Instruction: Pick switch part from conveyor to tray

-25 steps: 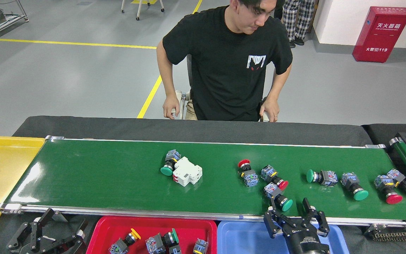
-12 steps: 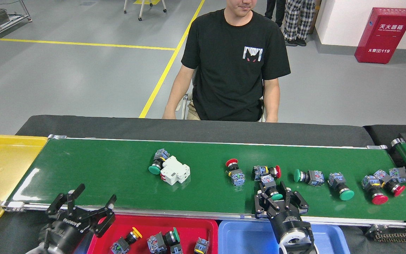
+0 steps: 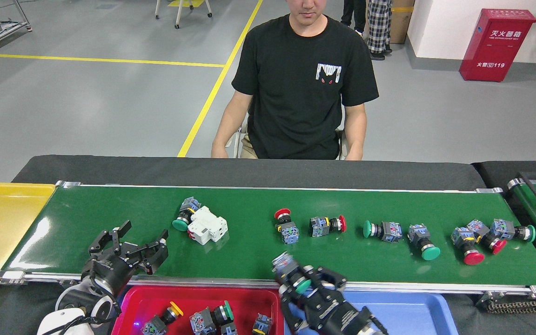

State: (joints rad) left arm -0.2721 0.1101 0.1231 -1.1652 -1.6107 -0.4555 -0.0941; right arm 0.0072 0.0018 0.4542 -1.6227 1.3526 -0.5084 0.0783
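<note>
Nearest: red tray (image 3: 156,300) holding several switches, blue tray (image 3: 417,314) beside it. Right hand (image 3: 306,289) clenched around a green-capped switch part (image 3: 291,272), raised over the near rail of the conveyor (image 3: 110,209). Left hand (image 3: 130,246) spread wide, grasping nothing, above the belt's near left edge. Farther on the belt: a white breaker (image 3: 207,225), loose red and green switches. Beyond the counter (image 3: 156,170), a seated person (image 3: 303,83).

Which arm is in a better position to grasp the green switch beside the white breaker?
Left. The left end effector is open, empty, near the green switch. The right end effector already holds a switch part.
</note>
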